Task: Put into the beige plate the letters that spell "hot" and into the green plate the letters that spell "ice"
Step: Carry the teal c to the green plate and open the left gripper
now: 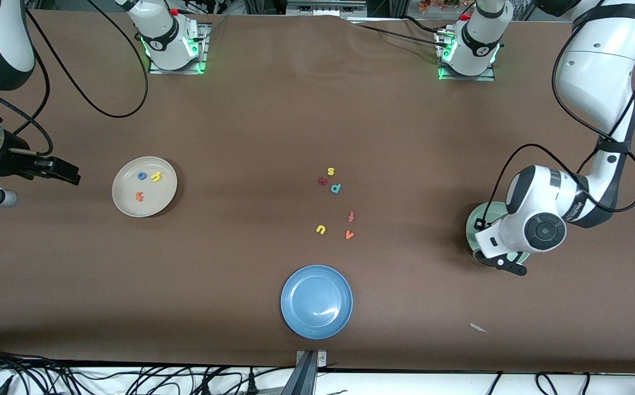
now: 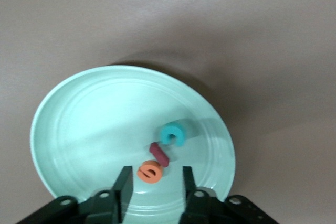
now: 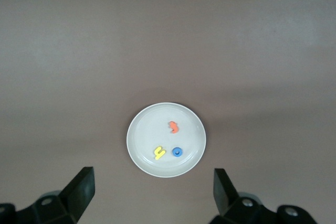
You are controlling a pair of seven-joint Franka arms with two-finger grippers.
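Three letters, teal c [image 2: 172, 133], dark red i [image 2: 159, 155] and orange e [image 2: 149, 172], lie in the green plate [image 2: 79, 129] at the left arm's end of the table [image 1: 251, 109]. I see the left tool [image 2: 153, 182] just over them, fingers parted, holding nothing. Yellow h [image 3: 159, 152], blue o [image 3: 177, 152] and orange t [image 3: 174, 126] sit in the beige plate [image 3: 142, 129]. Right tool [image 3: 152, 192] waits wide open, empty, near that plate.

Even overhead light, soft shadows beside plates, glare on blue plate [image 1: 316, 302], sharp focus
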